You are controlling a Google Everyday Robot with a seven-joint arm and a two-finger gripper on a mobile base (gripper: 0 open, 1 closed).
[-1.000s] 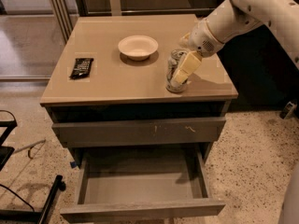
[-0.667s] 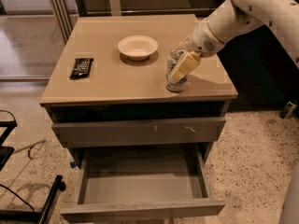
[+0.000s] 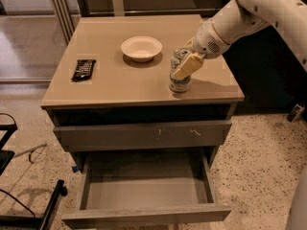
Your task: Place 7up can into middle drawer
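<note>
Camera view, looking down on the cabinet from the front.

- Tan flat tabletop (image 3: 120,83) on a grey wooden cabinet.
- Small silvery-white 7up can (image 3: 180,84) with green print stands upright on the tabletop, near the front right corner, base on the surface.
- White jointed robot arm (image 3: 254,11) reaches in from the upper right. Its gripper (image 3: 182,64) sits at the can. Jaws closing around the can: one pale yellow pad lies slanted across the can's front, the other is behind its silver top.
- Shallow round white bowl (image 3: 141,47) sits to the can's left and further back, apart from it.
- Flat black rectangular object (image 3: 83,69) lies near the tabletop's left edge, well apart from the bowl.
- Upper grey drawer front (image 3: 120,135) with pale scratch marks is pushed in.
- Below it, the wide shallow grey wooden middle drawer (image 3: 144,193) is pulled out, grey inside showing, plain front panel nearest the camera.
- Speckled stone floor (image 3: 259,166) around the cabinet.
</note>
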